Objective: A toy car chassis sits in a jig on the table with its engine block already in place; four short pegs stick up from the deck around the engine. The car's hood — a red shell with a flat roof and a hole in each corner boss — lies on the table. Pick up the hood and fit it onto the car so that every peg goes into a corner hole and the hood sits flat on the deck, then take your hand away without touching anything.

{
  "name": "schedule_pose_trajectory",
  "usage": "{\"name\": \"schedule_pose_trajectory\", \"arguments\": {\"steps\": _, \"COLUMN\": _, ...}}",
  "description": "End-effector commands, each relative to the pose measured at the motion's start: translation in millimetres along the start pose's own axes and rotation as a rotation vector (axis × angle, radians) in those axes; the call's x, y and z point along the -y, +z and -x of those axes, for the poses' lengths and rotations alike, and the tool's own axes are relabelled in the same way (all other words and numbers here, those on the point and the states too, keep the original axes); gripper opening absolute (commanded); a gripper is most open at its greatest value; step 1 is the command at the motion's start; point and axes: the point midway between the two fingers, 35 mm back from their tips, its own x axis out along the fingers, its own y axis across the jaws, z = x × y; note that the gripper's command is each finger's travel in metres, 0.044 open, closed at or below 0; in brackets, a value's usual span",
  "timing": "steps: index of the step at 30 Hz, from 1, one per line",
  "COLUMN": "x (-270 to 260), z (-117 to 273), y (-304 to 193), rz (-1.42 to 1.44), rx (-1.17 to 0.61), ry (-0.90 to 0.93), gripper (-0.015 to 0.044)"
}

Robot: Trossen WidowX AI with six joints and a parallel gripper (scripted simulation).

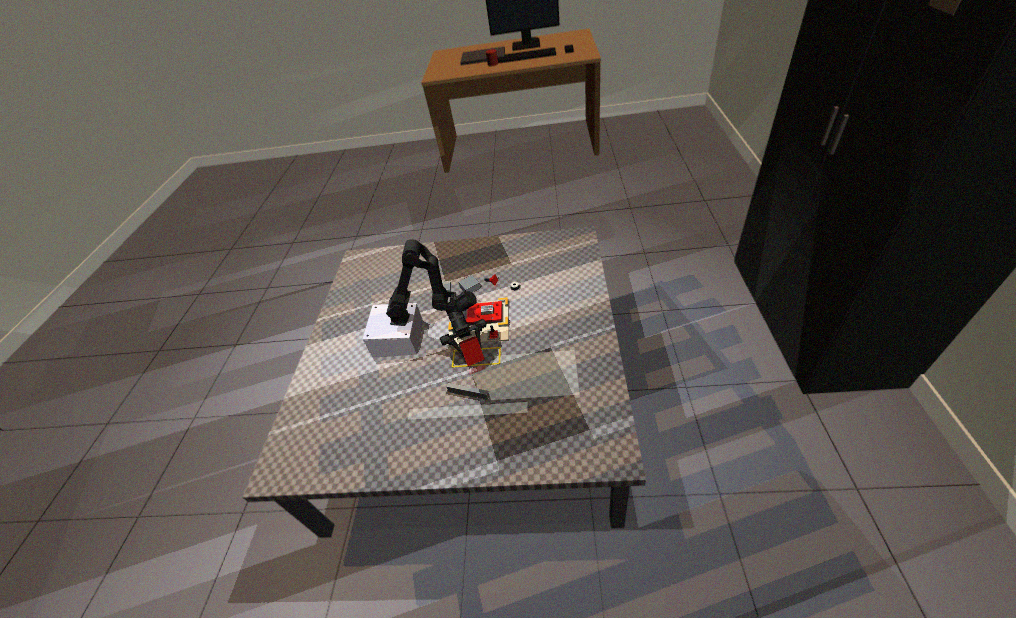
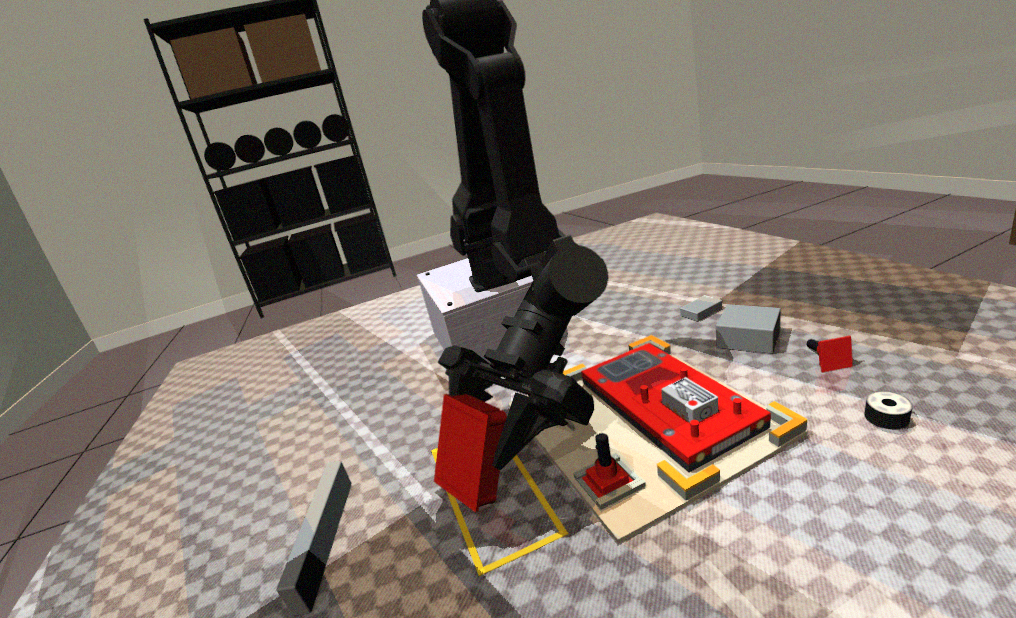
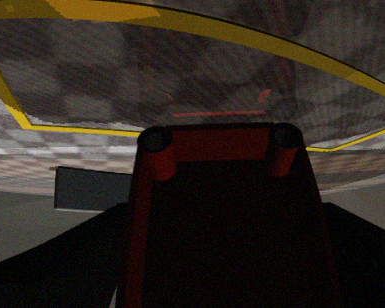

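Observation:
The red hood (image 1: 471, 351) (image 2: 462, 452) (image 3: 232, 225) is held off the table, tilted steeply, with its hollow side and two round corner bosses facing the wrist camera. My gripper (image 2: 478, 433) (image 3: 227, 215) is shut on the hood, one finger along each side. The far finger is mostly hidden in the exterior view. The hood hangs over the yellow outline (image 2: 523, 552) beside the jig (image 2: 642, 515). The red chassis (image 1: 498, 315) (image 2: 621, 389) sits in the jig. The grey engine block (image 2: 688, 398) stands on its deck, with red pegs around it.
A red part with a black knob (image 2: 606, 477) stands on the jig board between hood and chassis. A long grey bar (image 2: 316, 537) lies in front of the outline. A grey block (image 2: 748, 330), a red plate (image 2: 834, 353) and a wheel (image 2: 887, 412) lie beyond the chassis.

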Motion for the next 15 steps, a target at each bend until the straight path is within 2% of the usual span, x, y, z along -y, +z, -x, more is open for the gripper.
{"name": "schedule_pose_trajectory", "arguments": {"steps": 1, "x": -0.1, "z": 0.0, "y": 0.5, "rz": 0.001, "rx": 0.001, "ry": 0.000, "gripper": 0.0315}}
{"name": "schedule_pose_trajectory", "arguments": {"steps": 6, "x": -0.1, "z": 0.0, "y": 0.5, "rz": 0.001, "rx": 0.001, "ry": 0.000, "gripper": 0.0440}}
{"name": "schedule_pose_trajectory", "arguments": {"steps": 11, "x": 3.5, "z": 7.2, "y": 0.4, "rz": 0.002, "rx": 0.012, "ry": 0.001, "gripper": 0.0440}}
{"name": "schedule_pose_trajectory", "arguments": {"steps": 15, "x": 12.1, "z": 33.5, "y": -2.7, "rz": 0.008, "rx": 0.036, "ry": 0.007, "gripper": 0.0440}}
